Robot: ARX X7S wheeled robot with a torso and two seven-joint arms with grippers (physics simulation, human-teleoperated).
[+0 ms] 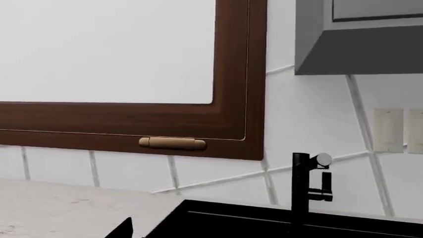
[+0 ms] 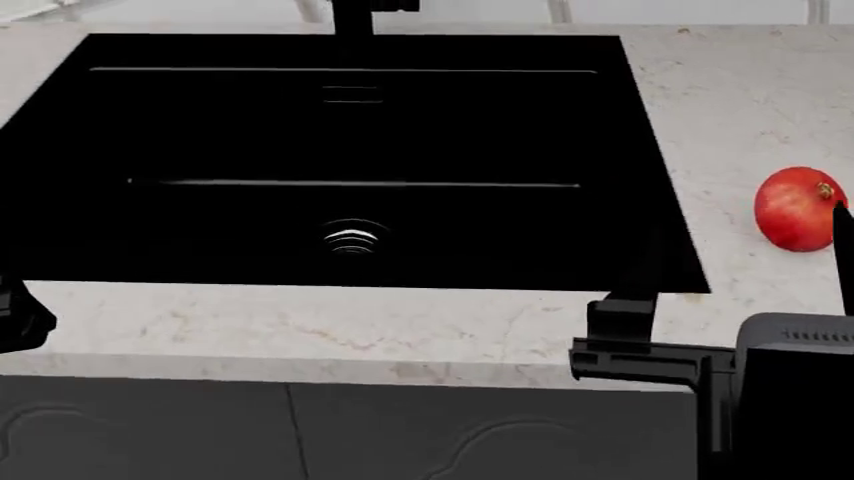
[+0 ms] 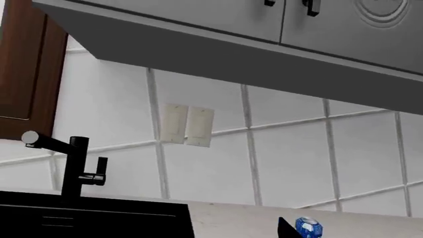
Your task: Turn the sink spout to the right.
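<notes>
we cannot tell how either set of jaws stands. our right gripper [image 2: 641, 345], a dark boxy shape, hangs over the front edge of the pale marble countertop [image 2: 747, 110] by the front right corner of the large glossy black rectangular sink [image 2: 200, 130]. our left gripper [image 2: 20, 318] shows only as a dark sliver at the front left. the slim matte black sink spout [image 3: 47, 143] branches off its upright post at the sink's back edge, apart from both. a round red fruit [image 2: 798, 208] lies near the counter's right edge.
</notes>
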